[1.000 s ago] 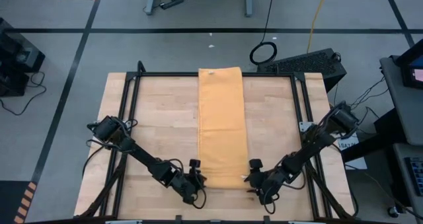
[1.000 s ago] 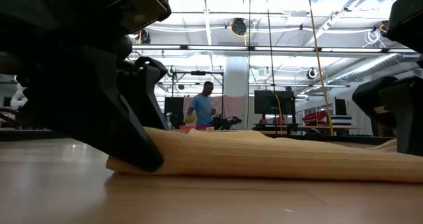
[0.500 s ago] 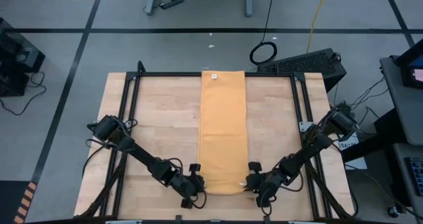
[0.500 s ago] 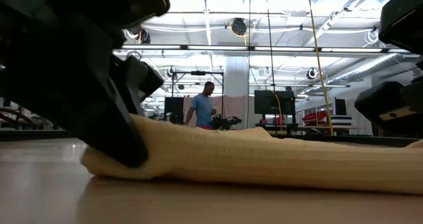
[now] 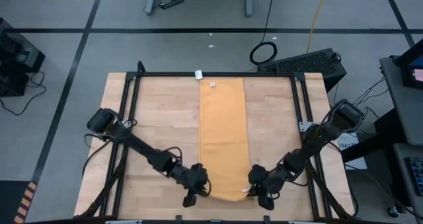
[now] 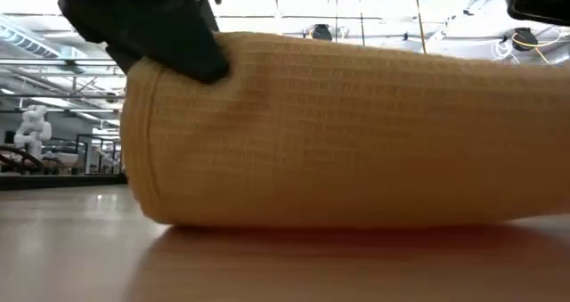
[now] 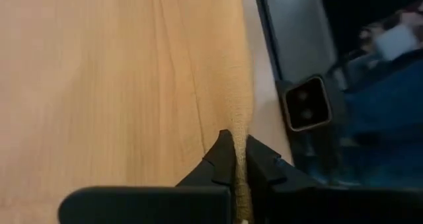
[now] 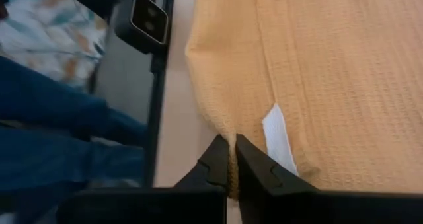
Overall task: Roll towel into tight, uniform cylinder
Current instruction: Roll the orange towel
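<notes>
- Mustard-yellow cloth, the towel (image 5: 223, 138), is laid as a long strip down the centre of the high frame on the wooden table (image 5: 158, 125).
- Its near edge, at the lower centre, is pinched at 2 corners: by the left gripper (image 5: 198, 187) on the strip's left side and by the right gripper (image 5: 254, 186) on its right side.
- Both pairs of fingers are seen clamped narrow on fabric in the wrist views.
- A white label (image 8: 280, 141) beside the right gripper is shown in the right wrist view and the high view.
- A lifted, rounded fold is shown only in the low view.
</notes>
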{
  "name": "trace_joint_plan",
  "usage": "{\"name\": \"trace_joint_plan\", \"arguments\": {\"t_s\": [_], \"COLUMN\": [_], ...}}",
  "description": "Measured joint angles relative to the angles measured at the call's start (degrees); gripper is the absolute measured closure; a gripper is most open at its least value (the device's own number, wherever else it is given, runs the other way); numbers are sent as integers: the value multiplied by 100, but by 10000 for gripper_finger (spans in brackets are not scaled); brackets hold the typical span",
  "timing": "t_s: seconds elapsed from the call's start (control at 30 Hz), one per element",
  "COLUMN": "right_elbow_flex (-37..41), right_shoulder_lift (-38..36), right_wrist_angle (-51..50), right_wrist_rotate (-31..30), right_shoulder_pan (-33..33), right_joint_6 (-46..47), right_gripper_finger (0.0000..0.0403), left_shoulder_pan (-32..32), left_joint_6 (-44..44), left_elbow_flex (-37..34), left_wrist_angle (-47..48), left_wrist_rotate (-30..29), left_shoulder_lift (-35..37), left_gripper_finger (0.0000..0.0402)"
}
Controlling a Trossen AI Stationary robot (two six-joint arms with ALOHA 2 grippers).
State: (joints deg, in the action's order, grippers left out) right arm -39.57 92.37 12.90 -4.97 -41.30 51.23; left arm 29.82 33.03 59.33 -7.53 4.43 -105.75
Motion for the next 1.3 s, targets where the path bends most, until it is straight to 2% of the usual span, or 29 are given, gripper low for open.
{"name": "trace_joint_plan", "arguments": {"t_s": [0.23, 0.33, 0.53, 0.77, 1.17, 1.3], "right_elbow_flex": [0, 20, 542, 1314, 1534, 1532], "right_shoulder_lift": [-322, -389, -381, -368, -368, -366], "right_wrist_angle": [81, 186, 1302, 2018, 2033, 1939], "right_wrist_rotate": [705, 1170, 2541, 3235, 3844, 3665], "right_shoulder_pan": [200, 352, 832, 1363, 1734, 1755], "right_joint_6": [284, 237, 358, 557, 630, 813], "right_gripper_finger": [401, 401, 401, 401, 401, 401], "left_shoulder_pan": [-367, -489, -692, -1036, -1152, -1088], "left_joint_6": [837, 958, 1066, 1168, 1170, 1168], "left_elbow_flex": [-2, -4, -136, -328, -343, -341], "left_wrist_angle": [-215, -221, -288, -342, -588, -560], "left_wrist_rotate": [1079, 1226, 1516, 1733, 1801, 1718], "left_shoulder_lift": [19, 38, 27, -156, -359, -362], "left_gripper_finger": [389, 389, 389, 389, 388, 388]}}
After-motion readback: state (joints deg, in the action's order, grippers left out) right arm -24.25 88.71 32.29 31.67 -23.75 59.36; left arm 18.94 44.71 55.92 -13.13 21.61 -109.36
